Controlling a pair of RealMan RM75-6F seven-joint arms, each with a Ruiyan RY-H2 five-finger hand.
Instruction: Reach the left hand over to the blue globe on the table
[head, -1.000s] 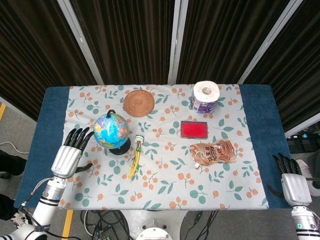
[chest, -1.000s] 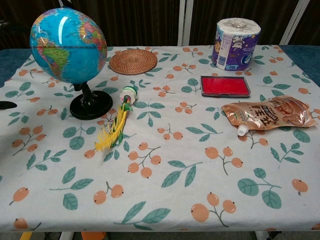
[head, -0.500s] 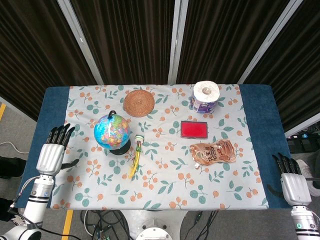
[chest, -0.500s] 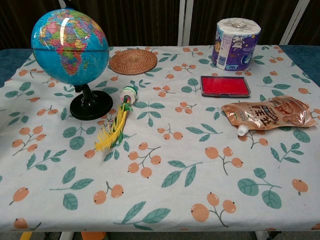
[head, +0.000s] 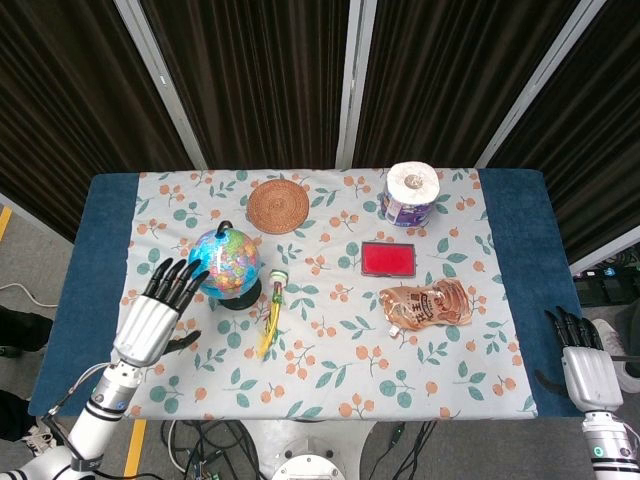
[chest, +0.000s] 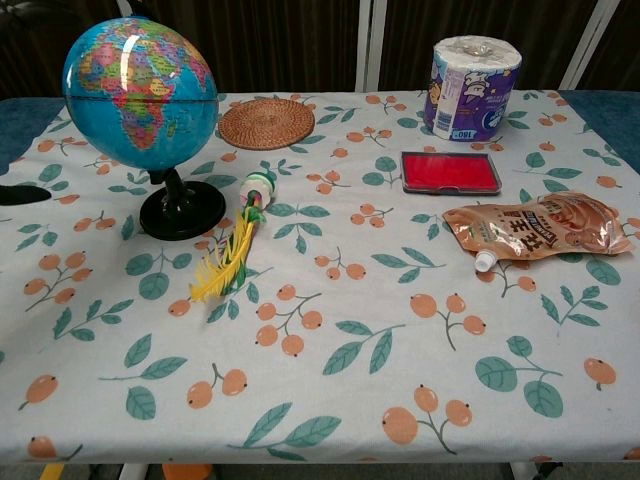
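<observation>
The blue globe (head: 224, 260) stands on its black base (chest: 181, 212) on the left part of the floral tablecloth (head: 330, 370); in the chest view the globe (chest: 140, 92) fills the upper left. My left hand (head: 155, 318) is open just left of and in front of it. Its spread fingertips (head: 188, 273) point up towards the globe's left side, very close to it, and contact cannot be told. A dark sliver at the chest view's left edge (chest: 18, 194) looks like part of that hand. My right hand (head: 590, 372) hangs open off the table's front right corner.
A yellow-green feathered toy (head: 271, 312) lies right of the globe's base. Further back are a woven coaster (head: 278, 206) and a toilet paper roll (head: 410, 193). A red flat case (head: 388, 258) and a brown spouted pouch (head: 428, 304) lie on the right half.
My left hand pulled back to the left half a second ago and has now swung right and forward to the globe again. The globe has turned on its axis. The right hand is still.
</observation>
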